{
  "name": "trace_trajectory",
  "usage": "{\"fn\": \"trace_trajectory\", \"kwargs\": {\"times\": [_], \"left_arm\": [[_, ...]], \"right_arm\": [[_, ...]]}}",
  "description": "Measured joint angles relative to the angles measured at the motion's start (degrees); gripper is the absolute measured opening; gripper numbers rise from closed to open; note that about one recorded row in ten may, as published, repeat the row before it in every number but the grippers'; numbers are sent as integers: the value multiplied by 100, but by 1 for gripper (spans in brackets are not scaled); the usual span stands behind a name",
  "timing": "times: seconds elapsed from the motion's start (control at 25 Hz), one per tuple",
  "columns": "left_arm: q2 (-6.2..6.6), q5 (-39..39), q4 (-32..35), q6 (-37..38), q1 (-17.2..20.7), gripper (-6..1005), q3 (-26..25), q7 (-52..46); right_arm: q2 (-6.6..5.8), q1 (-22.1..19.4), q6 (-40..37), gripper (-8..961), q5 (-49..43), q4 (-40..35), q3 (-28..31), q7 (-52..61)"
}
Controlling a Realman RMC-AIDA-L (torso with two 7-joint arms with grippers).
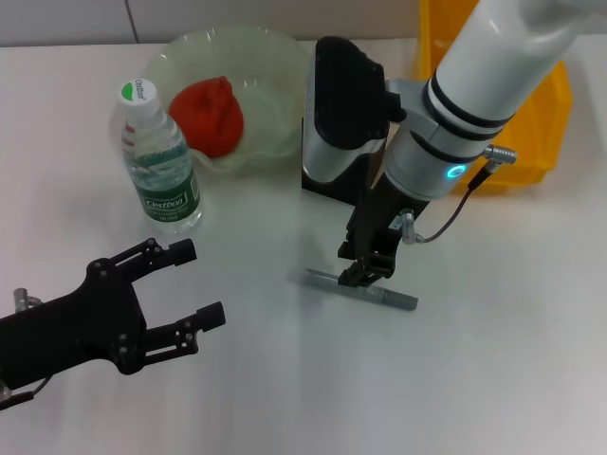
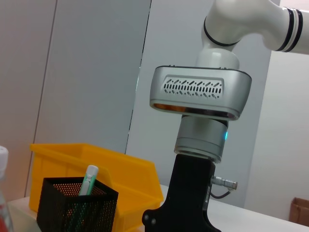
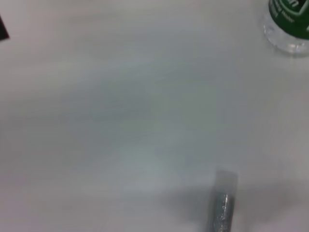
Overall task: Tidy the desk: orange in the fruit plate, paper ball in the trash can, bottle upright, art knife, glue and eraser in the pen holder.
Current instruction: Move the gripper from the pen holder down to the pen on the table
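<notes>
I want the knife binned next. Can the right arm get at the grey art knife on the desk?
Probably yes: the right gripper is already down over the art knife, with nothing lying between them. Whether it has closed is unclear.

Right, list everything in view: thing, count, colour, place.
Orange: one, red-orange, inside the fruit plate.
Fruit plate: one, pale green, far side, left of centre.
Bottle: one, clear, green label, white cap, upright beside the plate.
Pen holder: one, black mesh, a white-green stick inside, before the trash can.
Trash can: one, yellow, far right.
Art knife: one, grey, flat on the table centre.
Table: one, white.
Right gripper: black, down on the knife.
Left gripper: black, open, near left.
</notes>
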Motion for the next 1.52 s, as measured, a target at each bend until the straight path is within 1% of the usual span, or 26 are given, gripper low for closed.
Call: {"fn": "trace_trajectory", "kwargs": {"times": [0.2,0.4,0.8,0.88,1.16,1.52], "left_arm": [[-7,4,0,0,4,841,0,1],[-7,5,0,0,7,841,0,2],[-4,4,0,0,-12,841,3,-18],[-4,4,0,0,-14,841,1,-22],[-4,4,0,0,-23,841,-7,-31],[-4,-11,0,0,-21,840,-9,-40]], "right_arm": [[0,4,35,274,16,-1,-81,57],[-1,-43,209,265,152,0,-383,74],[-3,-56,430,248,347,38,-719,82],[-3,-59,538,245,465,63,-914,90],[-3,-57,639,233,541,109,-1072,127],[-3,-74,670,218,544,120,-1100,151]]}}
